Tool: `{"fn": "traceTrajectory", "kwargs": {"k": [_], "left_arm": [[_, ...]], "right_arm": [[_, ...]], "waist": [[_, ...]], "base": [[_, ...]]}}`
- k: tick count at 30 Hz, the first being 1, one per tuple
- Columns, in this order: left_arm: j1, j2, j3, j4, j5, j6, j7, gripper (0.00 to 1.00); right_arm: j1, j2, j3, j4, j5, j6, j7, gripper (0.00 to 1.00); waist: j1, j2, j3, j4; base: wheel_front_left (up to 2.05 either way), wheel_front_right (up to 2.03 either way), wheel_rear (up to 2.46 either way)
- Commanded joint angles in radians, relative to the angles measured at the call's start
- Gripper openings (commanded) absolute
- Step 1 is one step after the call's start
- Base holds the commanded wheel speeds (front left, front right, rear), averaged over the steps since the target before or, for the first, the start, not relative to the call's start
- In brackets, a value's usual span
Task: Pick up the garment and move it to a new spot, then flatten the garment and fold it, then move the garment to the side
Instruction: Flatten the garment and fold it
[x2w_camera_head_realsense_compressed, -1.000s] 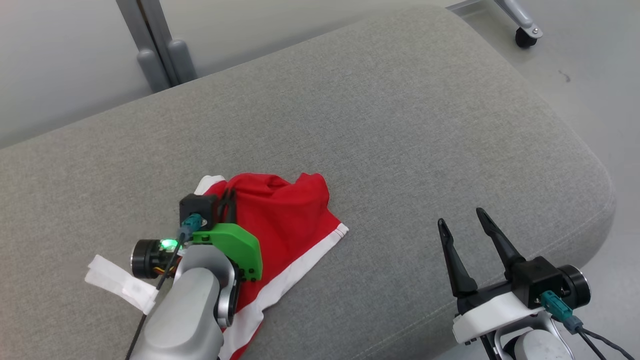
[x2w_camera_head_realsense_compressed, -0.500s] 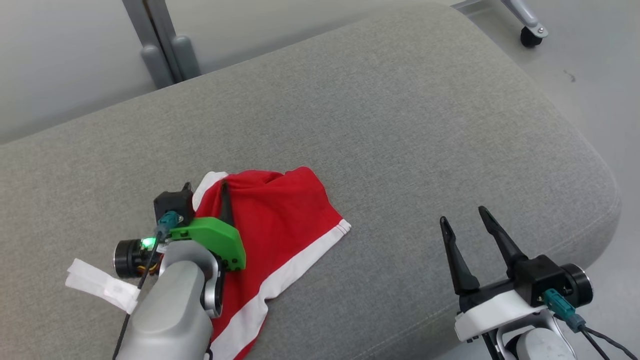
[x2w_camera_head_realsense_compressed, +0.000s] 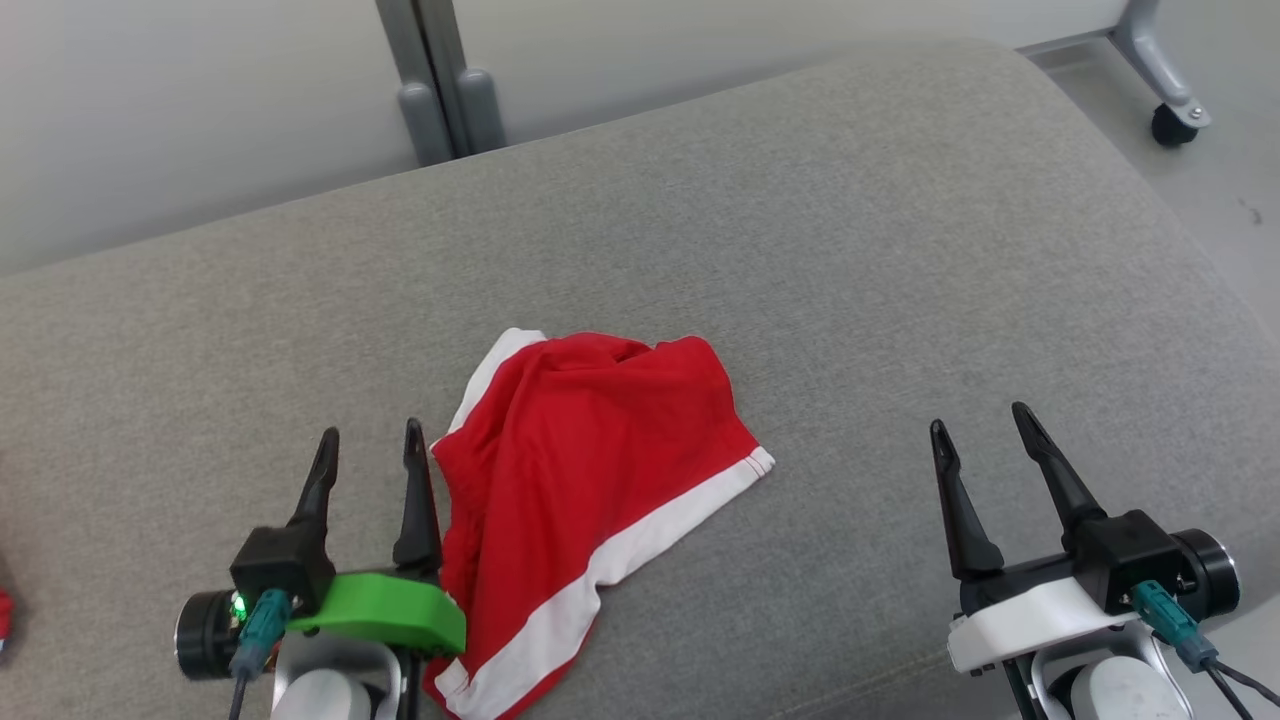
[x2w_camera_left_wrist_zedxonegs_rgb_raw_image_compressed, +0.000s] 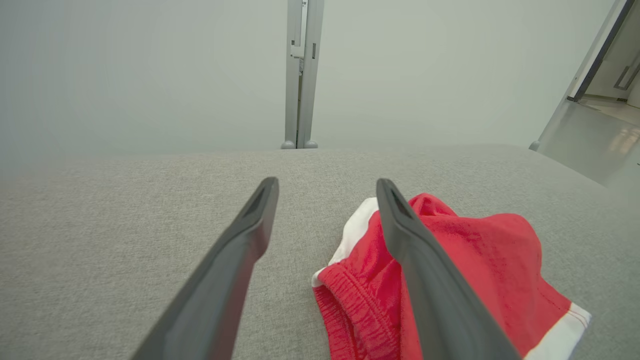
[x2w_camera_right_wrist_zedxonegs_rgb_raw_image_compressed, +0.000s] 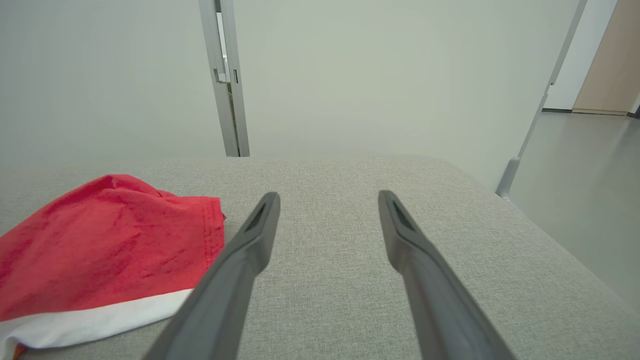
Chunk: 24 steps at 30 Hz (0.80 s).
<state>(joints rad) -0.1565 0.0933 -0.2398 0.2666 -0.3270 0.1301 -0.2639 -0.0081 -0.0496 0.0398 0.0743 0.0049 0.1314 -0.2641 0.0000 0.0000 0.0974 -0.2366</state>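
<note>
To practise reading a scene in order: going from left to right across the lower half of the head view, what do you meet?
Left pincer, open → red shorts with white trim, lying crumpled on the grey cushion → right pincer, open.

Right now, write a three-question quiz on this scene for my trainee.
1. True or false: the left gripper is shut on the red shorts.
2. The band along the shorts' hem is: A black, B white, C green.
3. Fill in: on the grey cushion, the shorts lie nearer the ____ gripper.
Key: 1 false, its jaws stand open and empty. 2 B. 3 left.
</note>
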Motion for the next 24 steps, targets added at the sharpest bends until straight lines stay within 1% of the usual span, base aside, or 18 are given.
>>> {"fn": "traceTrajectory", "kwargs": {"k": [1, 2, 6, 10, 14, 16, 19, 24], "left_arm": [[0.047, 0.013, 0.018, -0.033, 0.01, -0.002, 0.0, 1.0], [0.074, 0.017, 0.029, -0.05, 0.015, -0.003, 0.0, 1.0], [0.182, 0.029, 0.067, -0.107, 0.042, -0.04, 0.0, 1.0], [0.261, 0.036, 0.09, -0.116, 0.071, -0.099, 0.0, 1.0], [0.293, 0.042, 0.085, -0.081, 0.105, -0.163, 0.0, 1.0], [0.292, 0.056, 0.061, -0.05, 0.125, -0.197, 0.0, 1.0], [0.251, 0.095, -0.012, 0.018, 0.149, -0.237, 0.016, 1.0], [0.177, 0.165, -0.126, 0.089, 0.169, -0.259, 0.082, 1.0]], "right_arm": [[0.009, -0.002, -0.007, -0.003, -0.009, -0.001, 0.0, 1.0], [0.012, -0.002, -0.01, -0.003, -0.01, -0.001, 0.0, 1.0], [0.025, -0.002, -0.02, 0.003, -0.025, -0.001, 0.0, 1.0], [0.032, -0.002, -0.021, 0.01, -0.038, -0.001, 0.0, 1.0], [0.041, -0.002, -0.01, 0.015, -0.041, -0.001, 0.0, 1.0], [0.042, -0.002, -0.006, 0.015, -0.041, -0.001, 0.0, 1.0], [0.036, -0.002, 0.004, 0.017, -0.036, -0.001, 0.0, 1.0], [0.032, -0.002, 0.019, 0.02, -0.022, -0.001, 0.0, 1.0]], "waist": [[0.0, 0.0, -0.021, 0.052], [0.0, 0.0, -0.025, 0.062], [0.0, 0.0, -0.039, 0.1], [0.0, 0.0, -0.055, 0.123], [0.0, 0.0, -0.064, 0.134], [0.0, 0.0, -0.063, 0.136], [0.0, 0.0, -0.057, 0.134], [0.0, 0.0, -0.041, 0.116]], "base": [[0.0, 0.0, 0.0], [0.0, 0.0, 0.0], [0.0, 0.0, 0.0], [0.0, 0.0, 0.0], [0.0, 0.0, 0.0], [0.0, 0.0, 0.0], [0.0, 0.0, 0.0], [0.0, 0.0, 0.0]]}}
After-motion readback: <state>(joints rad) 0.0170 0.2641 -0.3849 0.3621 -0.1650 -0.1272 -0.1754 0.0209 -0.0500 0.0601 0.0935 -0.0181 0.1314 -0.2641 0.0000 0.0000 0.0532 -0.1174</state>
